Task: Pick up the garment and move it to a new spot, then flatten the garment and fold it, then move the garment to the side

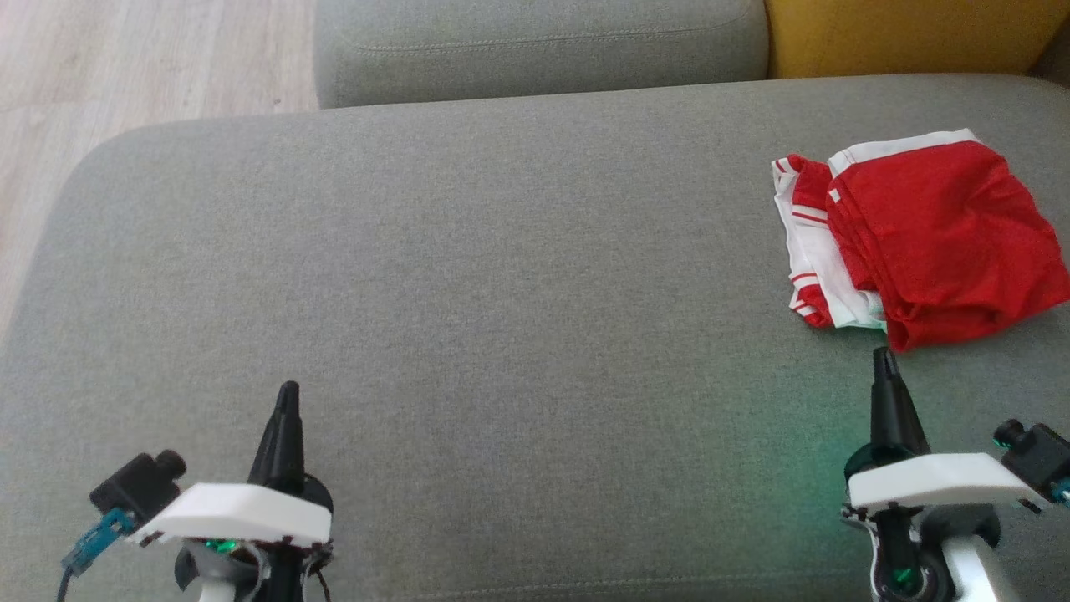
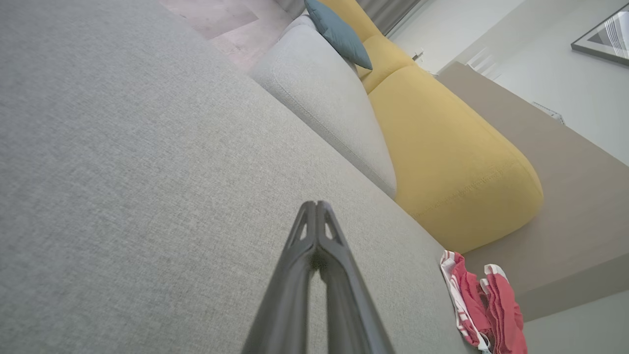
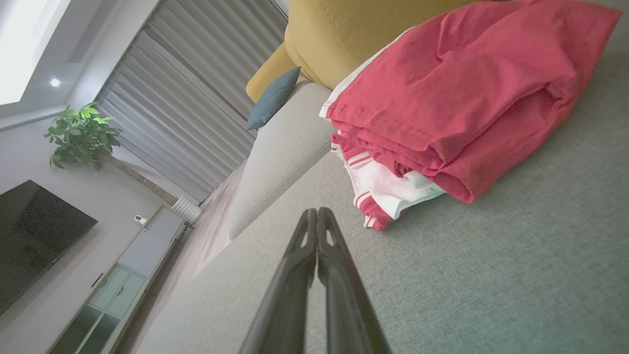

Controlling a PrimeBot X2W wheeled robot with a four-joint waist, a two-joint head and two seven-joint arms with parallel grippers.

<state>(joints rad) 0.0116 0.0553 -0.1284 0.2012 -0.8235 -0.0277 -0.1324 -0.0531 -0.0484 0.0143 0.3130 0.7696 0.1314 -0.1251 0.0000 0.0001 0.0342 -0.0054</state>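
The garment [image 1: 928, 238] is a red piece with white, red-striped trim, folded into a loose bundle at the far right of the grey sofa seat [image 1: 501, 276]. The same garment [image 3: 462, 98] lies just beyond my right fingertips in the right wrist view and shows small at the lower right as the garment [image 2: 484, 307] in the left wrist view. My right gripper [image 1: 884, 358] is shut and empty, its tip a little short of the bundle's near edge. Far from the cloth, at the lower left, my left gripper [image 1: 288, 391] is shut and empty over bare seat.
A grey back cushion [image 1: 535, 46] and a yellow cushion [image 1: 911, 33] run along the far side. Wooden floor [image 1: 125, 67] lies past the seat's left edge. A blue pillow [image 2: 339, 32], a plant [image 3: 81, 135] and a dark screen [image 3: 34, 236] stand farther off.
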